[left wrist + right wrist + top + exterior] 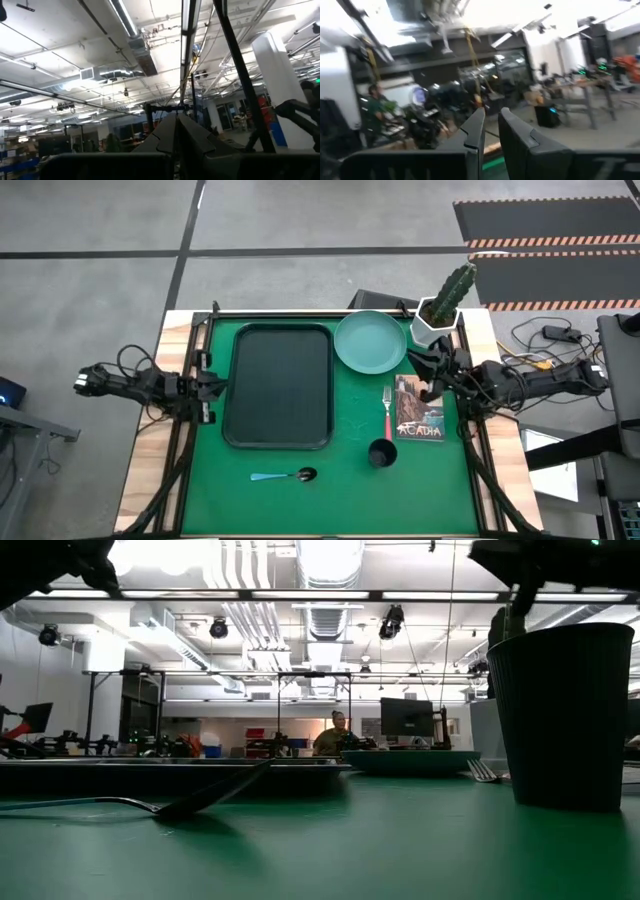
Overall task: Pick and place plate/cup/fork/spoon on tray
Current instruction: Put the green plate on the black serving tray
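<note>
The black tray (280, 385) lies on the green mat, left of centre. The teal plate (371, 341) lies flat at the tray's far right corner. The red-handled fork (388, 412) lies right of the tray, and the dark cup (382, 452) stands upright just nearer than the fork. The blue-handled spoon (285, 476) lies near the front, below the tray. In the low view the cup (560, 715) stands close on the right and the spoon (170, 805) on the left. My left gripper (213, 385) is shut and empty at the tray's left edge. My right gripper (420, 362) is slightly open and empty just right of the plate.
A white hexagonal pot with a cactus (440, 310) stands at the far right corner. A small printed book (420, 420) lies right of the fork. Cables lie beside the table on the right. A person (335, 735) sits far behind the table.
</note>
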`<move>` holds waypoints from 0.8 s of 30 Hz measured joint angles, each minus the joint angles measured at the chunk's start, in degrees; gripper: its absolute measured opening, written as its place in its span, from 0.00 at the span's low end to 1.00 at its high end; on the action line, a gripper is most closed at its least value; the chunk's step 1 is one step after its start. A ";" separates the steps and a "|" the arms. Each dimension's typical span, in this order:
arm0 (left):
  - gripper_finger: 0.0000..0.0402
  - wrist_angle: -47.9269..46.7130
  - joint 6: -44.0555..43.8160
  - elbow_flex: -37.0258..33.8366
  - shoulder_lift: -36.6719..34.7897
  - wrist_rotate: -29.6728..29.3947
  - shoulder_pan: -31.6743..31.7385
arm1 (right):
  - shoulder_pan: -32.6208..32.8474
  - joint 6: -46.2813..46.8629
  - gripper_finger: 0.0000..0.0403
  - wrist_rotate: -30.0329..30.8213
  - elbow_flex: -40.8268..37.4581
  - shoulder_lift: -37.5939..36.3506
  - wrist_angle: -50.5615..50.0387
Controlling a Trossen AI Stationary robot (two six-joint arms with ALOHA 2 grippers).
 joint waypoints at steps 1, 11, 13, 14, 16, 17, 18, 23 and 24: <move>0.00 -0.02 -0.04 0.00 0.05 -0.04 0.00 | 0.00 -0.49 0.11 1.01 1.81 1.50 -1.54; 0.00 -0.04 -0.09 -0.55 0.31 -0.15 0.00 | -1.64 5.12 0.11 9.93 24.07 14.34 -34.10; 0.00 0.30 -0.04 -0.48 0.37 -0.19 0.00 | -2.44 7.36 0.11 9.93 28.19 16.83 -41.42; 0.00 0.40 -0.04 -0.48 0.36 -0.19 0.00 | -2.84 8.46 0.11 9.91 30.34 18.38 -45.31; 0.00 0.65 0.03 -0.48 0.05 -0.20 0.00 | -3.61 9.85 0.11 9.30 34.21 21.22 -51.27; 0.00 0.92 0.23 -0.48 -0.04 -0.42 0.00 | -4.01 10.21 0.11 9.27 35.93 22.62 -54.52; 0.00 0.92 0.42 -0.48 -0.21 -1.09 0.00 | -4.44 10.40 0.11 9.27 37.77 23.89 -56.84; 0.00 0.90 0.50 -0.46 -0.95 -4.21 0.00 | -7.93 9.67 0.11 5.00 46.12 31.03 -64.63; 0.00 0.99 0.52 -0.46 -1.02 -4.37 0.00 | -8.73 9.21 0.11 2.99 47.55 32.64 -65.55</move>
